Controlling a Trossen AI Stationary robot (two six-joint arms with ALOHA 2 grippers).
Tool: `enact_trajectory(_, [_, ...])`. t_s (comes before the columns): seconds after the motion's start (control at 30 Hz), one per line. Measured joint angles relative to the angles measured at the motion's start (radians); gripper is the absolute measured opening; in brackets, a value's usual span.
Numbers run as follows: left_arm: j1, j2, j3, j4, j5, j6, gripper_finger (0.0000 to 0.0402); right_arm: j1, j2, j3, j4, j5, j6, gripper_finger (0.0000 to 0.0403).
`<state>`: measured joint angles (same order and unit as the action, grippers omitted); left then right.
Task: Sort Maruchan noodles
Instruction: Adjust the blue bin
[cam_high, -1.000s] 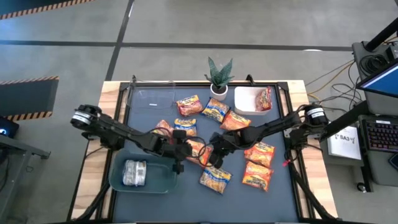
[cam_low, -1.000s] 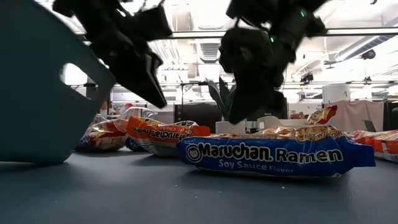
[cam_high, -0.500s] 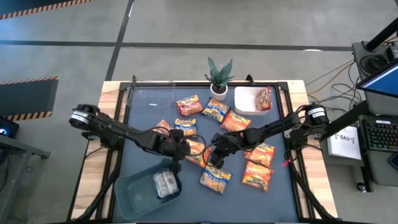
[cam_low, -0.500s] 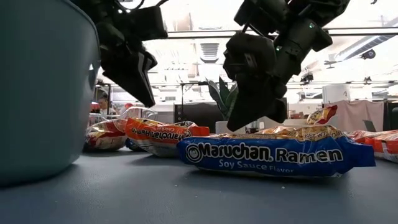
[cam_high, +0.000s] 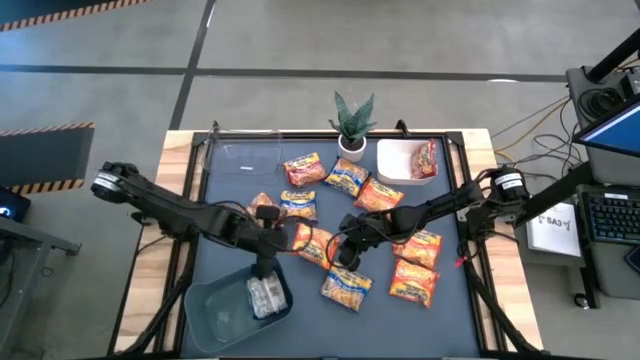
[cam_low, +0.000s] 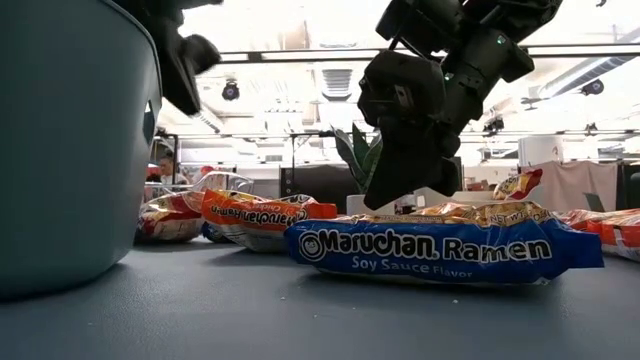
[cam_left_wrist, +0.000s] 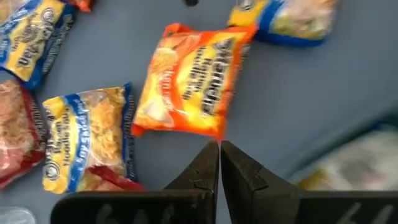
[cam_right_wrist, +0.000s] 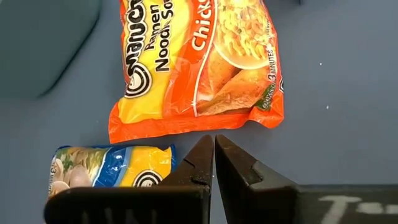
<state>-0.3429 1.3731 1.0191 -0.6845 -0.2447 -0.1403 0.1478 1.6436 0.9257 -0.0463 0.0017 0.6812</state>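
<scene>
The left pincer (cam_high: 268, 252) is hanging over the middle of the dark worktop (cam_high: 225, 195) with its two fingers pressed together and nothing between them, just above the far rim of the teal bin (cam_high: 215, 310) that is sitting at the near left edge. In the left wrist view the closed fingertips (cam_left_wrist: 217, 163) are pointing at the short edge of an orange chicken packet (cam_left_wrist: 193, 81), just beside it and not touching (a yellow-and-blue packet (cam_left_wrist: 87, 140) is lying close alongside). A silvery-white packet (cam_high: 266, 296) is resting inside the bin.

The right pincer (cam_high: 347, 250) is hovering near the centre of the worktop, likewise closed and gripping nothing. Its wrist view is showing the shut fingertips (cam_right_wrist: 214, 158) just short of the lower edge of the same orange packet (cam_right_wrist: 199, 62), with a yellow-and-blue packet (cam_right_wrist: 112, 168) lying just beside one finger. From the low camera this pincer (cam_low: 395, 190) is hanging clear above the blue soy sauce packet (cam_low: 440, 250), not touching it.

The remaining noodle packets are lying scattered: several (cam_high: 345, 177) in a loose row on the far side of the worktop, two orange ones (cam_high: 415, 265) to the right of the right pincer, and a red one (cam_high: 425, 158) standing in the white tray (cam_high: 392, 165) at the far right. A small potted plant (cam_high: 352, 122) is standing on the far edge, beside a clear container (cam_high: 245, 157).
</scene>
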Motion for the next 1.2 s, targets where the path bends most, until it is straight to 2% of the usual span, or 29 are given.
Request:
enact_trajectory(0.13, [-0.03, -0.102, 0.0, -0.007, 0.07, -0.074, 0.0, -0.005, 0.0, 0.0, 0.0, 0.0, -0.009, 0.0009])
enact_trajectory(0.27, [-0.066, -0.176, 0.002, -0.097, 0.277, -0.305, 0.0, -0.006, 0.0, 0.0, 0.0, 0.002, -0.014, 0.0009])
enact_trajectory(0.33, [-0.098, -0.187, 0.0, -0.166, 0.367, -0.452, 0.0, -0.006, 0.0, 0.0, 0.0, 0.007, -0.022, 0.0009])
enact_trajectory(0.4, [-0.146, -0.185, -0.016, -0.228, 0.409, -0.554, 0.0, -0.006, 0.0, 0.001, 0.001, 0.022, -0.037, 0.0009])
enact_trajectory(0.53, [-0.248, -0.138, -0.055, -0.271, 0.498, -0.647, 0.0, -0.011, 0.0, 0.001, 0.004, 0.029, -0.052, 0.0009])
enact_trajectory(0.73, [-0.307, -0.031, -0.086, -0.311, 0.524, -0.631, 0.0, -0.011, 0.0, 0.001, 0.004, 0.052, -0.068, 0.0009])
enact_trajectory(1.0, [-0.306, 0.118, -0.092, -0.42, 0.522, -0.459, 0.0, -0.011, 0.0, 0.001, 0.006, 0.052, -0.072, 0.0009])
enact_trajectory(1.2, [-0.303, 0.183, -0.09, -0.593, 0.347, -0.392, 0.0, -0.011, 0.0, 0.001, 0.007, 0.054, -0.072, 0.0009])
